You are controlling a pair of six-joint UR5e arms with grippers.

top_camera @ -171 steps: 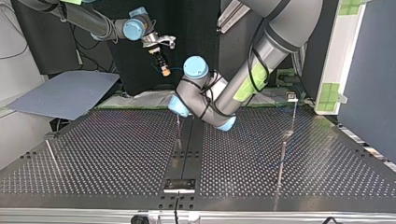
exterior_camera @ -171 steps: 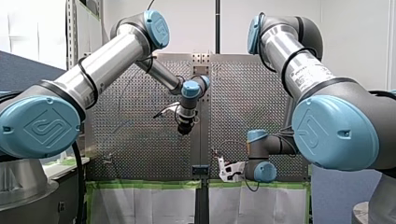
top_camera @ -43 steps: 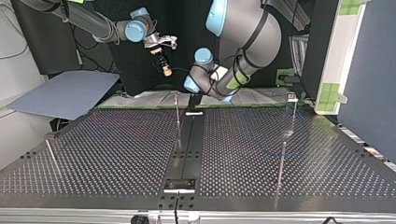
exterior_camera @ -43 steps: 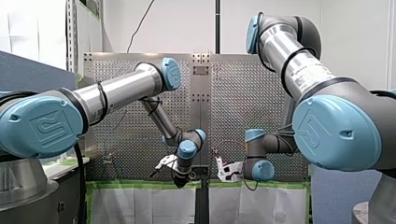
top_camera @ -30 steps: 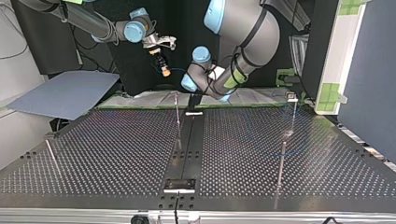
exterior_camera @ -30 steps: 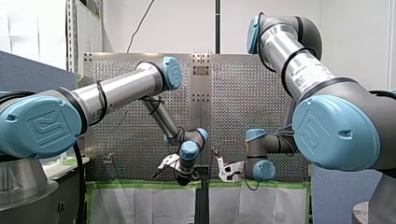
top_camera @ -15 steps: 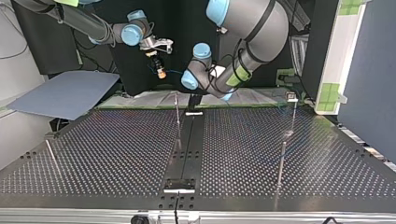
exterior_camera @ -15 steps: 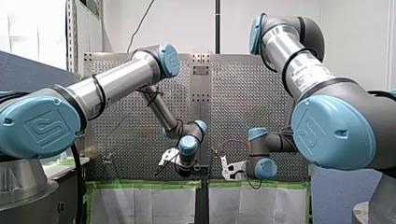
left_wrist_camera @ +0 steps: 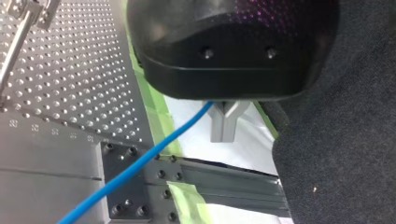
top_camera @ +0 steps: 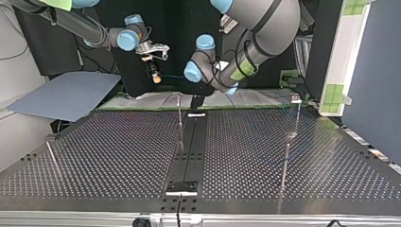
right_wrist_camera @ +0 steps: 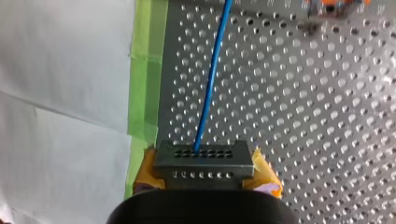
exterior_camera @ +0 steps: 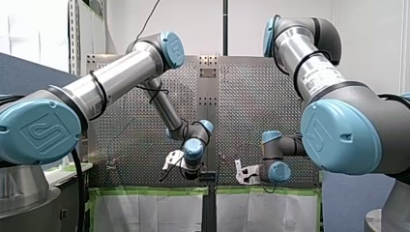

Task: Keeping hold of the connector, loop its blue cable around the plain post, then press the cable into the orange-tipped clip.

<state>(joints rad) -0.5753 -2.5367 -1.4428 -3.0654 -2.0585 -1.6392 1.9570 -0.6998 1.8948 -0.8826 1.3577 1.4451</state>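
Observation:
In the right wrist view my right gripper [right_wrist_camera: 203, 176] is shut on a grey connector [right_wrist_camera: 201, 157], held between its yellow pads [right_wrist_camera: 264, 175]. The blue cable [right_wrist_camera: 212, 79] runs straight ahead from it over the perforated plate. An orange-tipped clip [right_wrist_camera: 334, 5] shows far ahead, to one side. In the left wrist view my left gripper [left_wrist_camera: 224, 133] has its metal fingers shut on the blue cable [left_wrist_camera: 140, 163] above the plate's edge. In the top view my right gripper [top_camera: 154, 75] hangs behind the plate, beside my left gripper [top_camera: 196, 100]. A thin post [top_camera: 179, 118] stands just in front of them.
More thin posts stand at the top view's right [top_camera: 285, 165] and left [top_camera: 52, 158]. A taller one [top_camera: 297, 113] stands at the far right. Green tape [right_wrist_camera: 144, 70] and white sheeting line the plate's edge. A blue-grey board [top_camera: 66, 97] lies at the left.
My right gripper has moved with the connector toward the top view's left and slightly lower. My left arm has dropped, bringing its gripper lower near the plate's back edge.

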